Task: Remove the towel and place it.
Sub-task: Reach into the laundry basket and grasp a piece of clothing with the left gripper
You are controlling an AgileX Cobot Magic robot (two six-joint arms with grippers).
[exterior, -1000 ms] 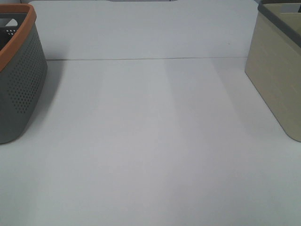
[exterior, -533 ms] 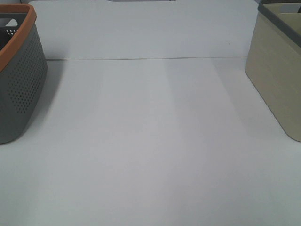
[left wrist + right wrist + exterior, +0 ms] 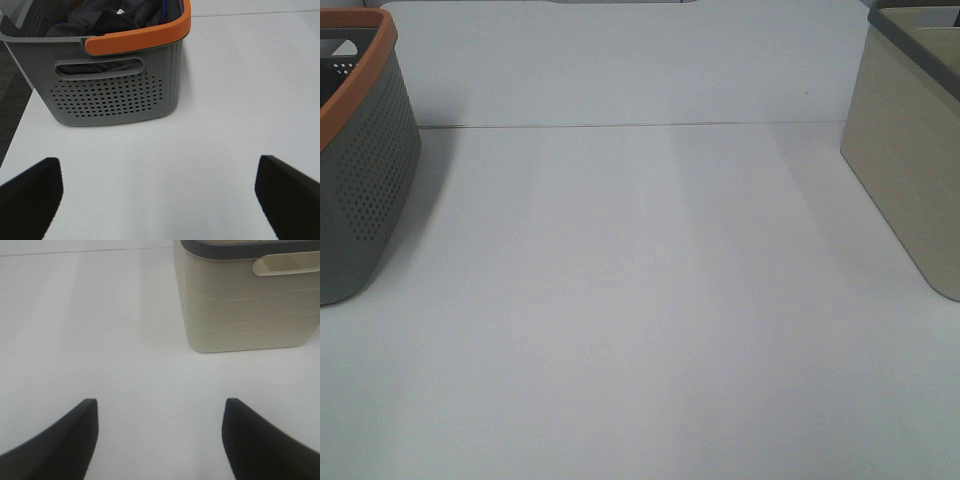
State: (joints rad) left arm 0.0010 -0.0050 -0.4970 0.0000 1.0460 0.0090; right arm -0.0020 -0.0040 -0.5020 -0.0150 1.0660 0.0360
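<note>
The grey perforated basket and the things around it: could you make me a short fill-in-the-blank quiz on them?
1. The grey perforated plastic basket has a rim coloured ____.
2. The dark charcoal cloth towel lies ____ that basket.
3. The beige plastic bin stands on the white table, and its rim is dark ____.
4. The left pincer and the right pincer both have their jaws ____.
Missing words: orange; inside; grey; open.

I see the right gripper [image 3: 159,435] partly open, empty, over white surface [image 3: 100,330], beige bin [image 3: 240,305] ahead.
</note>
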